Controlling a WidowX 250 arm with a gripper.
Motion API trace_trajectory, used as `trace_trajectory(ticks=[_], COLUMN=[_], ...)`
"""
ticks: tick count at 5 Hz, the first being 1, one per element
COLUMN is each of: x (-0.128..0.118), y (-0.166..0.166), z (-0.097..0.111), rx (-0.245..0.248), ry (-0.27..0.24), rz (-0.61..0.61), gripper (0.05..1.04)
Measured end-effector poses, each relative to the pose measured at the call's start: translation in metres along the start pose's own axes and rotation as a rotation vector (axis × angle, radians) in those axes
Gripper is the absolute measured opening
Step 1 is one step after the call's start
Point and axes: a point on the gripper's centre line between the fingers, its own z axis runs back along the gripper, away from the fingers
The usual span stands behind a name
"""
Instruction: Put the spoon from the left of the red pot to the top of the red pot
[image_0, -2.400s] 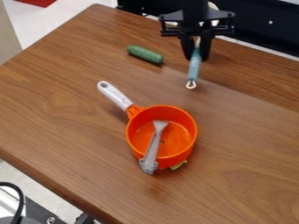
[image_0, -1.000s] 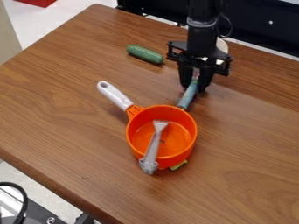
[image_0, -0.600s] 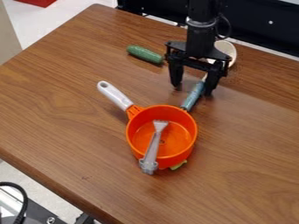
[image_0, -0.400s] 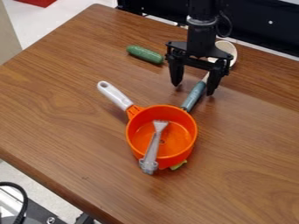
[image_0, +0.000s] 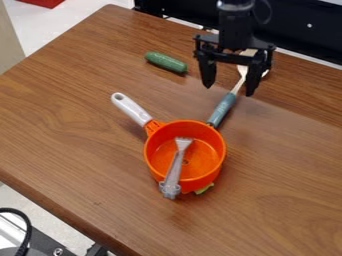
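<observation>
The gripper (image_0: 228, 90) hangs over the table's upper right part, its two fingers spread open with nothing held between them. Beneath it lies the spoon (image_0: 222, 108), with a teal handle and a pale bowl partly hidden behind the gripper. The handle's end is at the upper right rim of the red pot (image_0: 216, 171), which looks orange-red; whether they touch, I cannot tell. The pot's white handle points to the upper left. A grey fork-like utensil (image_0: 175, 168) leans inside the pot and over its near rim.
A green cucumber (image_0: 165, 62) lies on the brown table (image_0: 73, 125), left of the gripper. Something green (image_0: 204, 189) pokes out from under the pot's lower right side. A black panel (image_0: 300, 30) runs along the table's far edge.
The gripper came down with the spoon, opened and let it go, then rose a little toward the far edge. The spoon now lies with its handle nearer the pot.
</observation>
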Motion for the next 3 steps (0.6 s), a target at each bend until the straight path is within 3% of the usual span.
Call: trace_trajectory(ticks=[1, 2, 3], x=[-0.002, -0.002, -0.007], y=[0.001, 0.002, -0.005], z=[0.002, 0.012, 0.003], rx=[-0.022, -0.044, -0.045], ry=[0.013, -0.032, -0.038], rz=[0.019, 0.04, 0.05], gripper=[0.995, 0.995, 0.995])
